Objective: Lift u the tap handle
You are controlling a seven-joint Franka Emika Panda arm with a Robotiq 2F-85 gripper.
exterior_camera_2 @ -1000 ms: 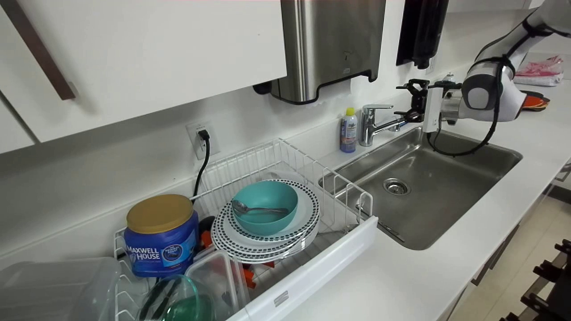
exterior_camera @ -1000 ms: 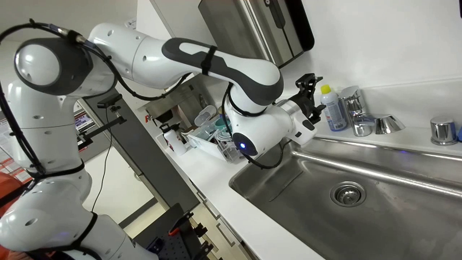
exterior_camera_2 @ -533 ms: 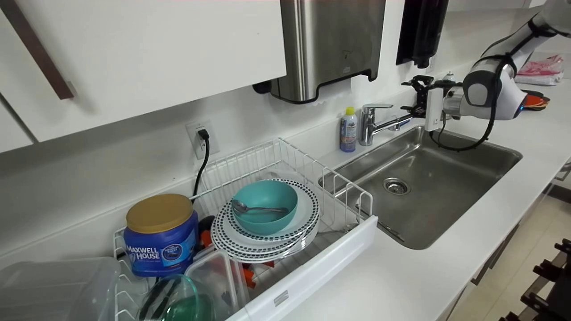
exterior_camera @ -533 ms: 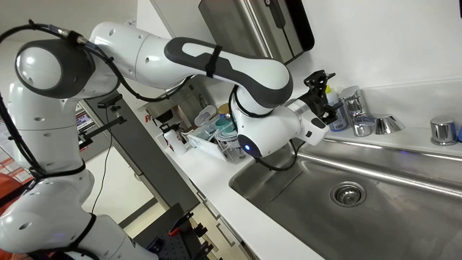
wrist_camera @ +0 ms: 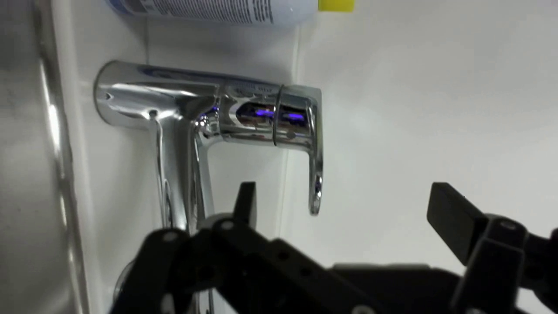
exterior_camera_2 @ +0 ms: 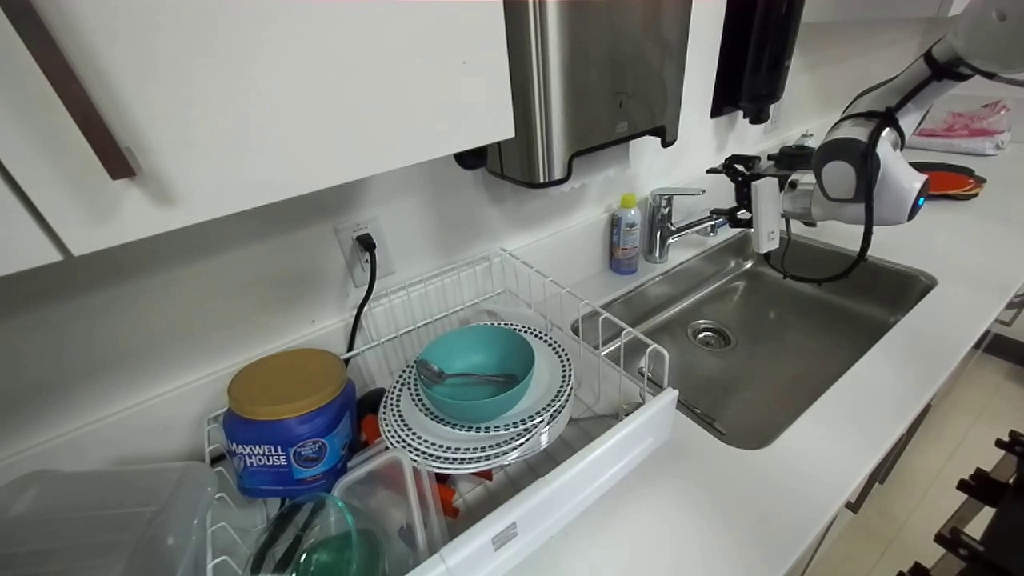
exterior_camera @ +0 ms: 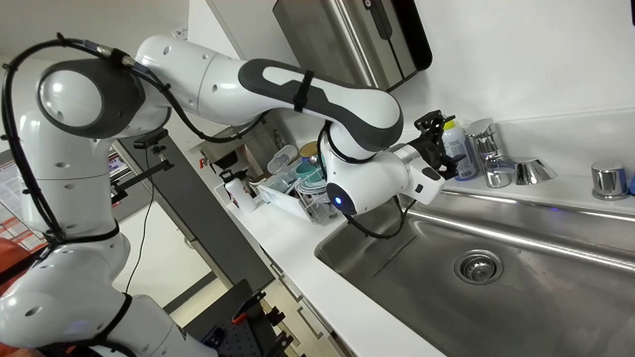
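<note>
The tap handle (wrist_camera: 316, 179) is a short chrome lever on top of the silver sink tap (wrist_camera: 174, 93). In the wrist view its free end points toward my gripper (wrist_camera: 344, 205). My gripper is open and empty. The lever's end lies between the lines of the two fingers, nearer the left finger, and touches neither. In an exterior view the tap handle (exterior_camera_2: 680, 192) lies level above the spout, and my gripper (exterior_camera_2: 716, 192) faces its tip with a small gap. The tap handle (exterior_camera: 481, 128) and my gripper (exterior_camera: 455, 139) also show in an exterior view.
A yellow-capped spray bottle (exterior_camera_2: 625, 232) stands beside the tap. The steel sink (exterior_camera_2: 808, 376) lies below the arm. A chrome fitting (exterior_camera: 609, 179) stands on the ledge. A steel dispenser (exterior_camera_2: 600, 88) hangs on the wall. A white dish rack (exterior_camera_2: 560, 496) holds dishes.
My open gripper first moved up and toward the bottle side in an exterior view, then came down, ending lower than a second ago. The tap and its handle have not moved.
</note>
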